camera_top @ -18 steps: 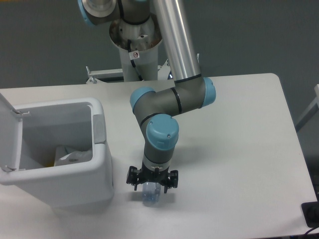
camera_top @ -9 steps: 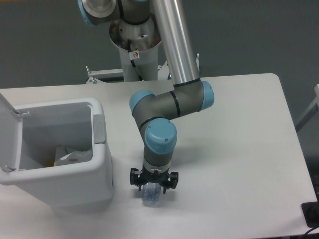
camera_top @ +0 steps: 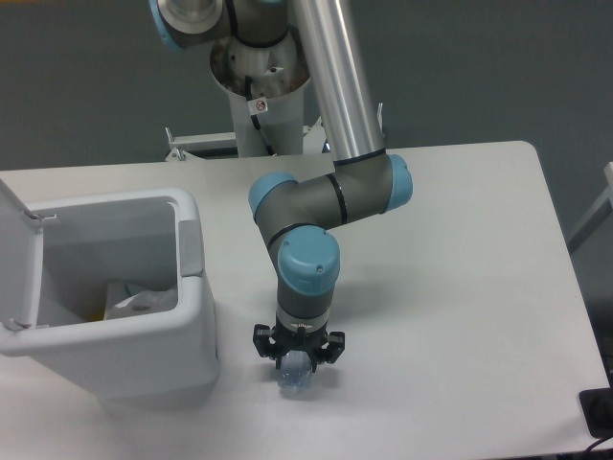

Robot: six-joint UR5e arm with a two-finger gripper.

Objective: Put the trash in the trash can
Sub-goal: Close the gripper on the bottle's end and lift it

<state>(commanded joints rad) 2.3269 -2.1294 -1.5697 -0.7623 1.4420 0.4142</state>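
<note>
Claw (camera_top: 298,356) down over bottle (camera_top: 296,379), near front edge of desk (camera_top: 460,287), just right of can (camera_top: 115,316). Fingers straddling bottle; whether squeezed onto it or merely around it, cannot tell. Best done by centring on the crushed body, closing gently so the thin plastic does not squirt out, then lifting straight up high enough to pass the can's rim before swinging left over the opening. Lid (camera_top: 17,259) standing open at the can's left side, so drop path looks free. Count: one bottle, one can, one claw; something white, crumpled, inside can, possibly the packet (camera_top: 142,299).
</note>
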